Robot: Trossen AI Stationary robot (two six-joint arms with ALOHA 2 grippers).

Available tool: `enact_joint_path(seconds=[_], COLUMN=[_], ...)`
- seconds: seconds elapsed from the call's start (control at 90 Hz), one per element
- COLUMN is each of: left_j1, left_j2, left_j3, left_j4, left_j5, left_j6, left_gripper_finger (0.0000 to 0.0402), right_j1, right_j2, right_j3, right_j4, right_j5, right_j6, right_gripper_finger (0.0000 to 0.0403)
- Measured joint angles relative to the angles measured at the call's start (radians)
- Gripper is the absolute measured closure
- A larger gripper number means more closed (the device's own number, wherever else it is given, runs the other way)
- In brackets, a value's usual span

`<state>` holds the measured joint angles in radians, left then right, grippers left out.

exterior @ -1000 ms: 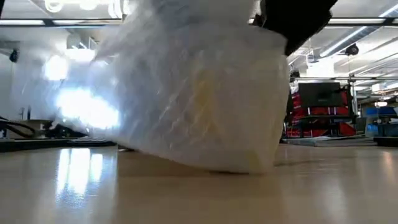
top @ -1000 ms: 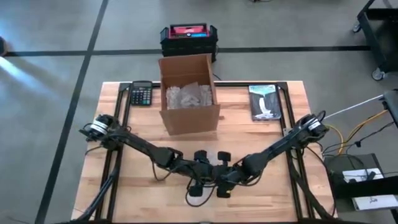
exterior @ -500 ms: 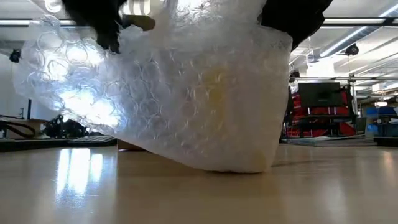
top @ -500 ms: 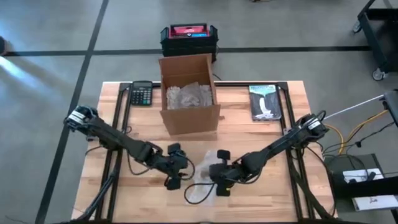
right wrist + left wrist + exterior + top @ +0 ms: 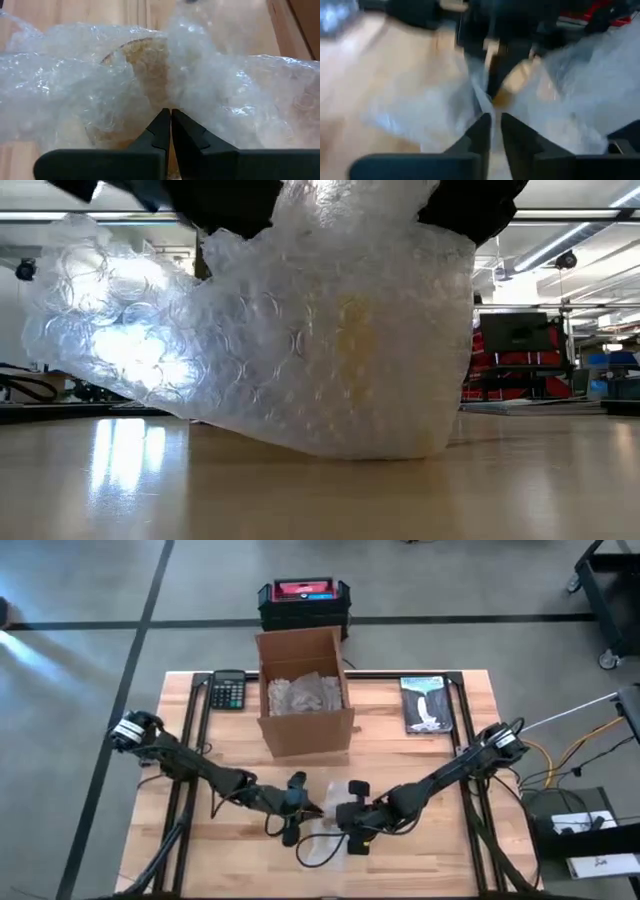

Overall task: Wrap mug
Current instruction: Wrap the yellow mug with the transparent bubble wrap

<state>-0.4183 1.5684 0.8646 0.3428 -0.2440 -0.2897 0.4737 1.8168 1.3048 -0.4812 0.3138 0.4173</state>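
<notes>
A sheet of clear bubble wrap (image 5: 322, 833) lies bunched on the table's near middle, around a yellowish mug (image 5: 142, 75) that shows only dimly through it. In the low view the bubble wrap (image 5: 330, 350) rests on the table, with a loose flap (image 5: 100, 310) sticking out to one side. My left gripper (image 5: 293, 808) is at the wrap's left side, its fingers almost together in the left wrist view (image 5: 492, 127). My right gripper (image 5: 352, 825) is shut at the wrap's right side, over the mug (image 5: 167, 117). My left gripper pinches a raised fold of the bubble wrap (image 5: 482, 100) between its two fingers, coming level from the table's left; the blur hides how many layers. My right gripper pinches gathered bubble wrap (image 5: 167, 105) over the mug between its shut fingertips, coming from the table's right. The wrapped mug rests on the table.
An open cardboard box (image 5: 303, 690) with crumpled bubble wrap stands at the far middle. A calculator (image 5: 227, 691) lies at the far left and a picture booklet (image 5: 424, 703) at the far right. A dark case (image 5: 303, 600) sits on the floor beyond the table.
My left gripper has gone from the middle toward the table's left edge, then come back right to the wrap. The wrap's flap has spread out on that side. My right gripper has stayed on the wrapped mug.
</notes>
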Motion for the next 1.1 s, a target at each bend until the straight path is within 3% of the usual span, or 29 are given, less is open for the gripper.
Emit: enact_joint_path(seconds=[0.233, 0.422, 0.744, 0.878, 1.1], left_j1=[0.011, 0.018, 0.018, 0.018, 0.018], left_j2=[0.003, 0.113, 0.216, 0.216, 0.207], left_j3=[0.002, 0.018, 0.122, 0.135, 0.139], left_j4=[-0.003, 0.049, -0.037, -0.057, -0.064], left_j5=[0.000, 0.012, 0.022, 0.026, 0.027], left_j6=[0.010, -0.011, 0.002, 0.018, 0.019], left_gripper_finger=[0.0397, 0.0399, 0.0401, 0.0401, 0.0397], right_j1=[-0.002, -0.005, -0.010, -0.023, -0.022], right_j2=[-0.011, -0.012, -0.029, -0.022, 0.068], right_j3=[0.028, 0.073, 0.220, 0.199, 0.105], right_j4=[-0.007, -0.015, -0.228, -0.221, -0.136], right_j5=[0.000, 0.000, 0.021, 0.048, -0.077], right_j6=[-0.013, -0.044, -0.058, -0.067, -0.007], right_gripper_finger=[0.0400, 0.0400, 0.0400, 0.0400, 0.0401])
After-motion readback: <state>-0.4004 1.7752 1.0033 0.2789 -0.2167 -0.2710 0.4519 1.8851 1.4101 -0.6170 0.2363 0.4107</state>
